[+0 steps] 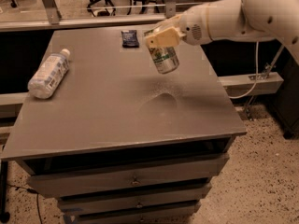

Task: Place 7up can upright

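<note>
Your tan-fingered gripper (161, 38): pinching the white-and-green aluminium 7up can (164, 59), slightly tilted, above the grey table (93, 120). Clear plastic bottle (48, 73): lying near the left edge.

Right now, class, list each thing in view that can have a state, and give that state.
gripper: over the far side of the table, shut on the 7up can.
7up can: held in the air, slightly tilted.
plastic bottle: lying on its side, capped.
dark packet: lying flat.
drawers: shut.
</note>
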Robot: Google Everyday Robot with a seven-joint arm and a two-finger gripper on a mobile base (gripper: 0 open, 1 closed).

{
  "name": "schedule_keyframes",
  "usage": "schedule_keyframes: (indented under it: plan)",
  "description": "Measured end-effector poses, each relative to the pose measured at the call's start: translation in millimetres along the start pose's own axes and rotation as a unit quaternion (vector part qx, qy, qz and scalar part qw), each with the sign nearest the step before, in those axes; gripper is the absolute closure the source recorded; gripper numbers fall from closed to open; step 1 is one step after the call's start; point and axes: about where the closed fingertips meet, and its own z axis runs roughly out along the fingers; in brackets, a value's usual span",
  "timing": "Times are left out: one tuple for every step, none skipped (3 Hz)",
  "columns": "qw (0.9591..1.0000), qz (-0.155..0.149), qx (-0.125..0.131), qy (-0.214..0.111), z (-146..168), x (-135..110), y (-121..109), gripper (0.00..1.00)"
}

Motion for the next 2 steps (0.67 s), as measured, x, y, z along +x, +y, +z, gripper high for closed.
schedule_keyframes:
  plan:
    - [0.9908,0.008,-0.066,-0.118,-11,3,8,1.0]
    - [0.9756,-0.018,-0.11,-0.19,-24,2,20,1.0]
